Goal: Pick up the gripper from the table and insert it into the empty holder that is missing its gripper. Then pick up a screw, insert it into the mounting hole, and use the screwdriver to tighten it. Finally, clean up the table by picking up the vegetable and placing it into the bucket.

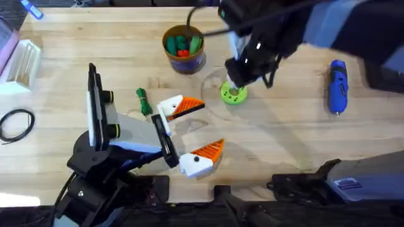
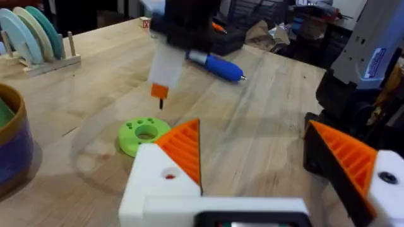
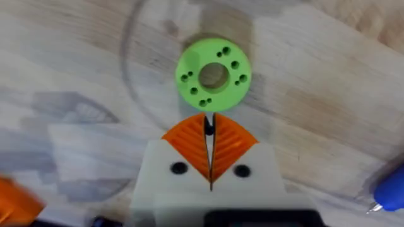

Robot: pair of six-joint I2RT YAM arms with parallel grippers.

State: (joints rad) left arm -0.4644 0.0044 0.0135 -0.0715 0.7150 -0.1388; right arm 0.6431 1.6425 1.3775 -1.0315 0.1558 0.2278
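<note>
My left gripper [image 1: 213,124] [image 2: 252,126] is open, with nothing between its two white mounts. The far one, the holder [image 1: 169,107] [image 2: 151,183], has the orange gripper [image 1: 189,106] [image 2: 183,148] seated in it, and its mounting hole [image 2: 169,174] faces the wrist camera. My right gripper [image 1: 235,81] [image 3: 208,126] hangs just above a lime-green disc [image 1: 233,94] [image 3: 213,74], shut on a small dark screw [image 3: 207,125] [image 2: 161,104]. The blue screwdriver [image 1: 338,85] [image 2: 221,66] lies at the right. The dark-green vegetable [image 1: 144,101] lies left of the holder. The bucket [image 1: 183,47] stands at the back.
The bucket holds green and red toys. A white rack [image 1: 22,60] and a black cable loop [image 1: 16,123] lie at the far left. A plate rack [image 2: 31,34] stands in the left wrist view. Bare wood stretches between the disc and the screwdriver.
</note>
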